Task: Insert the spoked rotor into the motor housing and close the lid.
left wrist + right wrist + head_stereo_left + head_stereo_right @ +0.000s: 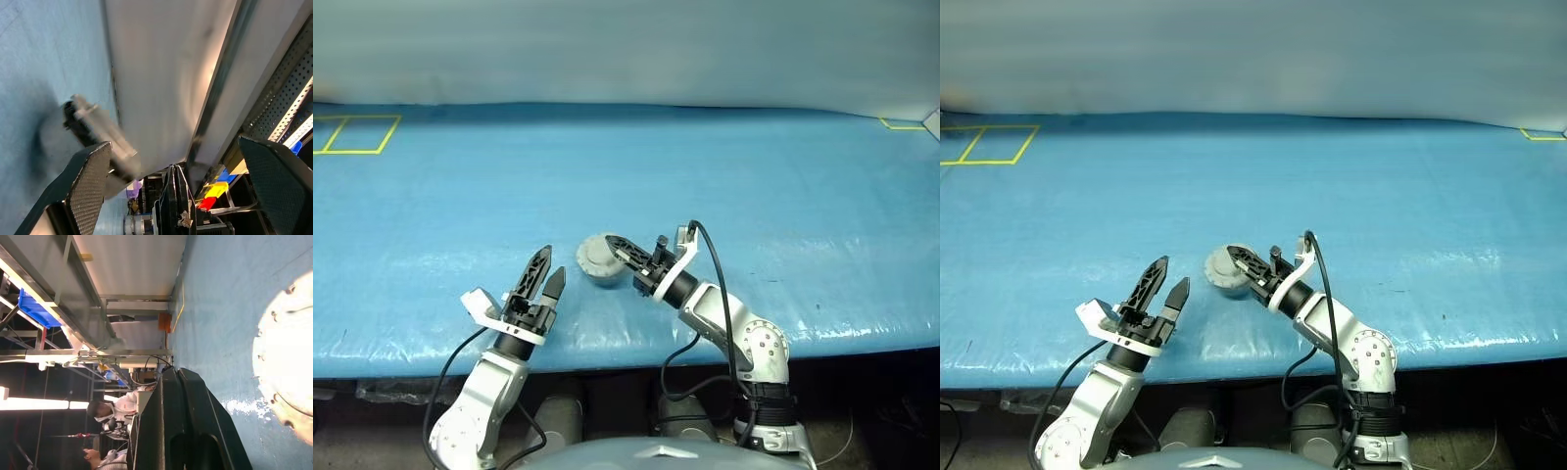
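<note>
A small round grey motor housing (pixel 604 278) stands on the blue table near its front edge. A silvery-grey lid (pixel 596 255) with a notched rim lies on top of it; the lid (pixel 288 367) is bright in the right wrist view. The spoked rotor is hidden. My right gripper (pixel 617 243) is shut with nothing visible in it. It reaches in from the right and its tip lies over the lid's right edge; I cannot tell whether it touches. My left gripper (pixel 553 261) stands open and empty, a short way left of the housing, its fingers (pixel 88 186) spread wide.
The blue plastic-covered table (pixel 754 196) stretches far back and to both sides. Yellow tape squares (pixel 357 134) mark its far left corner, and a yellow mark (pixel 901 124) its far right. People (pixel 115 413) sit in the background of the right wrist view.
</note>
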Available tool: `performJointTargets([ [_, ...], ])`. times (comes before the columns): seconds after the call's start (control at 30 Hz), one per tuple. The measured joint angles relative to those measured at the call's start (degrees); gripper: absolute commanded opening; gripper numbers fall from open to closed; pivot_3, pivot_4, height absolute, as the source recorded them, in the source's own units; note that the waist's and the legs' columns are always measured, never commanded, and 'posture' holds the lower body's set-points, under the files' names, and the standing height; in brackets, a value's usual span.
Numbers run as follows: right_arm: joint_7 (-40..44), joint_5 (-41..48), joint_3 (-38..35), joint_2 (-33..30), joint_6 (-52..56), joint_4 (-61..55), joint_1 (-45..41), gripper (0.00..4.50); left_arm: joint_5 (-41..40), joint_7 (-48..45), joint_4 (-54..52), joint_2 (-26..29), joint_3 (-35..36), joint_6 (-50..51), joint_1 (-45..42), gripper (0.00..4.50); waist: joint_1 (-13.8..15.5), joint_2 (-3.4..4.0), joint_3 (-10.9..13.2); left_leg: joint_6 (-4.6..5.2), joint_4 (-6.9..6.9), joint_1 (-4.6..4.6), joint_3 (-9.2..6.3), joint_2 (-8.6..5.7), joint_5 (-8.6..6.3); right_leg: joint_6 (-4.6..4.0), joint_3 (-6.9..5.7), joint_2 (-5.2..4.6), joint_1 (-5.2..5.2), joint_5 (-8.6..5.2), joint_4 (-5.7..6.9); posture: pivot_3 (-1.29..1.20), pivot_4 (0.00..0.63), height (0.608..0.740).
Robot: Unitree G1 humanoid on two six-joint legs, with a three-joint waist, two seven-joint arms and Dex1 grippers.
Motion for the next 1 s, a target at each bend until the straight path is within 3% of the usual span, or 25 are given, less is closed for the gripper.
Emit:
performJointTargets([
  [0.4,-0.3,-0.2,0.7,-1.3,-0.3,-0.1,0.3,0.04,0.3,-0.1,-0.4,0.6,-1.3,-0.4,0.0,4.5,0.0,0.0,0.0,0.0,0.0,0.0,0.01,-0.01,0.0,-0.02,0.01,0.0,0.01,0.01,0.0,0.0,0.15,0.74],
  [0.63,1.3,-5.6,1.3,-1.5,-2.6,-3.0,0.9,0.04,3.9,-0.1,-3.0,2.4,-1.3,-3.2,-1.6,4.5,0.1,0.01,0.0,0.0,0.01,0.01,0.04,-0.02,0.0,-0.04,0.01,0.0,0.02,0.02,0.01,0.0,0.15,0.74],
  [0.9,1.8,-28.2,1.7,-5.5,-10.9,-5.4,2.3,0.04,7.3,-0.6,-4.7,5.9,0.0,-5.8,-4.6,4.5,0.3,0.02,0.0,-0.02,0.02,0.05,0.23,-0.05,0.01,-0.02,0.02,0.01,0.04,0.03,0.01,0.0,0.15,0.74],
  [1.0,1.4,-42.7,3.1,-9.5,-16.0,-5.7,2.6,0.0,11.8,-0.6,-4.9,8.1,0.2,-7.4,-5.9,3.94,0.4,0.02,0.0,-0.02,0.03,0.07,0.31,-0.11,0.02,-0.04,0.05,0.01,0.04,0.06,0.02,0.0,0.15,0.74],
])
